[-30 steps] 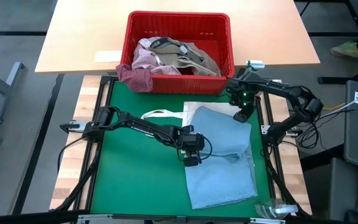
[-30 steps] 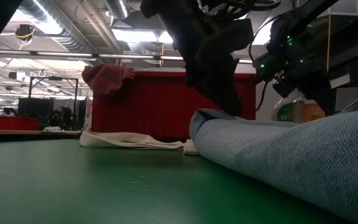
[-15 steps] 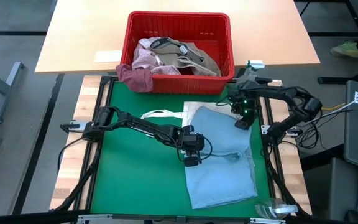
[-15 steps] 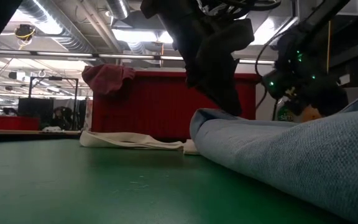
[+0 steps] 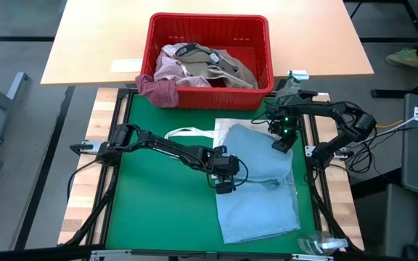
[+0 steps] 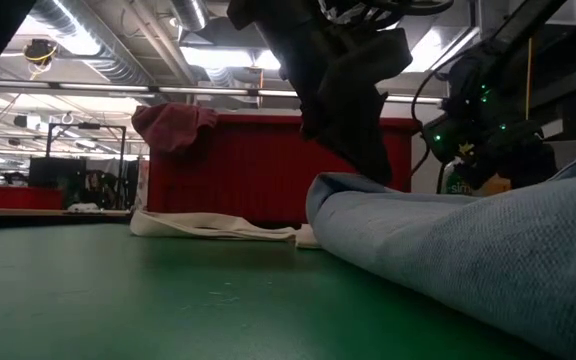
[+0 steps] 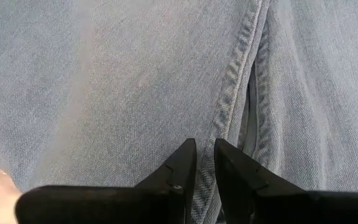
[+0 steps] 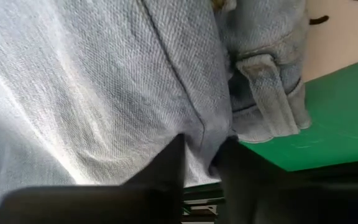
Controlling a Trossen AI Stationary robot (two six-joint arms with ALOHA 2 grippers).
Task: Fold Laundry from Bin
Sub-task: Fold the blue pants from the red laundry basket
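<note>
Folding step: left gripper hovers over light blue jeans mid-mat, right gripper nipping waistband nr bin-side edge; next needs coordinated lift & fold.

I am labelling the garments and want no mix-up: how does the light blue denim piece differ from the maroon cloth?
The light blue denim garment lies spread on the green mat; the maroon cloth hangs bunched over the rim of the red bin. The denim is much larger. Both claws, left and right, are at the denim; none is near the maroon cloth. Both are soft laundry.
</note>
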